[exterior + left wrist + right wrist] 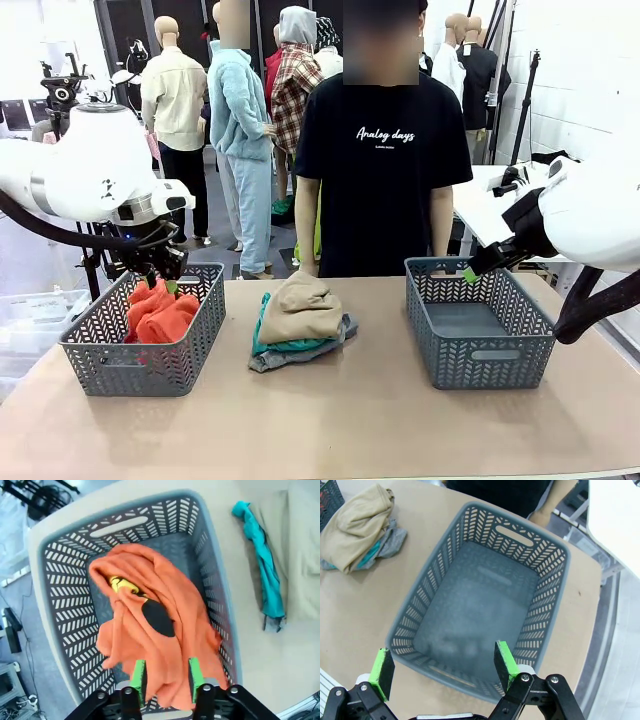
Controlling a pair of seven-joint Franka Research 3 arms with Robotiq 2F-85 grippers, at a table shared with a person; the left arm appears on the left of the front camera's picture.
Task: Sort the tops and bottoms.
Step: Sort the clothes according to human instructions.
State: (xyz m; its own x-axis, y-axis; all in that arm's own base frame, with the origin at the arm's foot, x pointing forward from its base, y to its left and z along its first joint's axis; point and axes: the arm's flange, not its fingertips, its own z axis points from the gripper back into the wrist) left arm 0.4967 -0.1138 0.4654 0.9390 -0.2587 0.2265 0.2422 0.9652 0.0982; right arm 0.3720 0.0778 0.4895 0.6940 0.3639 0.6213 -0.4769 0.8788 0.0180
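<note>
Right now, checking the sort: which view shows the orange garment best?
Left wrist view: straight down on the orange garment, heaped inside its basket. Front view shows just its top over the wall; right wrist view, at most a red sliver.

L basket (100, 352) mostly filled by orange-red garment (160, 312), little room left inside. R basket (480, 357) has free floor, open from above. Btwn baskets, garment pile (300, 312) blocks mid tabletop (330, 425); near strip free. Person (380, 170) stands at far edge.
</note>
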